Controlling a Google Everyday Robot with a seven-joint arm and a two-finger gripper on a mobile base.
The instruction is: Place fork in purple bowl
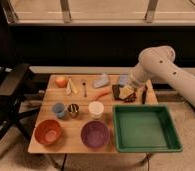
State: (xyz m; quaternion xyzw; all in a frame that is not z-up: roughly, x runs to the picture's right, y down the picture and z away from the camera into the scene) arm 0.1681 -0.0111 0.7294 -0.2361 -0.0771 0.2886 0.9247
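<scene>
Jaws: can't tell if they're wide or closed. The gripper (pixel 128 92) hovers well up over back-right clutter, well apart from the fork (pixel 84 88), which is lying flat near the carrot (pixel 103 93). My worry is it grabs the wrong utensil, or the thin fork slips short of the purple bowl (pixel 95 134). Wooden worktop (pixel 66 125), dim room, dark chair (pixel 11 92) on the left.

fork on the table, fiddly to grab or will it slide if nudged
The fork looks very thin and lies flat on the table, so pinching it is probably fiddly. Likely stiff and light; a nudge may slide or spin it. The gripper hovers well right of it.
</scene>
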